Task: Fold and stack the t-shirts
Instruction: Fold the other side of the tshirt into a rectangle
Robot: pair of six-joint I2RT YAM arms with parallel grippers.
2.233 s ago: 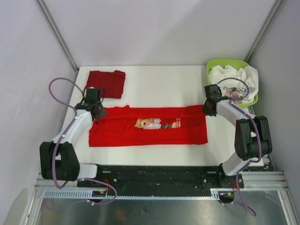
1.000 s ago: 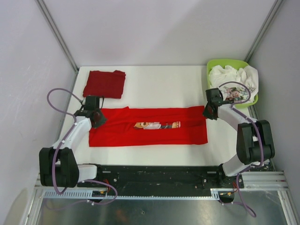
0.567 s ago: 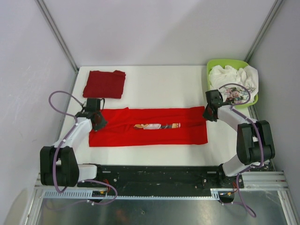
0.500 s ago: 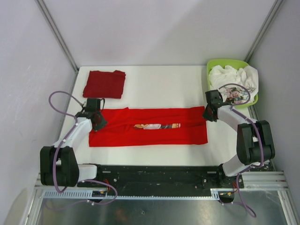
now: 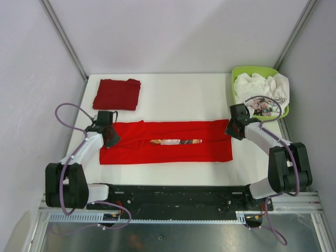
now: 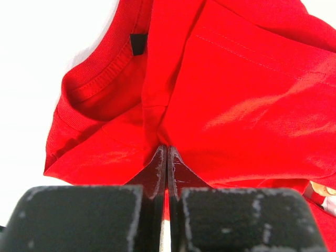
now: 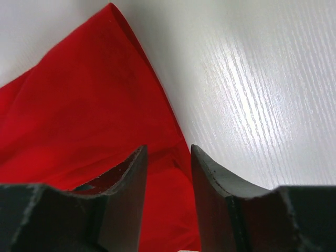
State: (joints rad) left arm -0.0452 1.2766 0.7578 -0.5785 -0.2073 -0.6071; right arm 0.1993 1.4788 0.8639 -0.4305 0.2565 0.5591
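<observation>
The bright red t-shirt (image 5: 168, 152) lies as a long band across the table's near half, folded so only a strip of its bear print (image 5: 176, 141) shows. My left gripper (image 5: 109, 135) sits at the collar end. In the left wrist view its jaws (image 6: 167, 152) are shut on a fold of red cloth (image 6: 252, 94) beside the neckband. My right gripper (image 5: 231, 128) is at the opposite end, open, with its fingertips (image 7: 168, 149) straddling the cloth's edge (image 7: 79, 121). The plain darker red t-shirt (image 5: 117, 94) lies folded at the back left.
A lime-green basket (image 5: 261, 70) holding white garments (image 5: 262, 85) stands at the back right corner, just behind my right arm. Grey walls enclose the table on three sides. White tabletop (image 7: 252, 79) shows to the right of the shirt's edge.
My right gripper has opened and let go of the shirt's end. The upper flap has come down flatter, narrowing the visible print. My left gripper has stayed shut and shifted slightly.
</observation>
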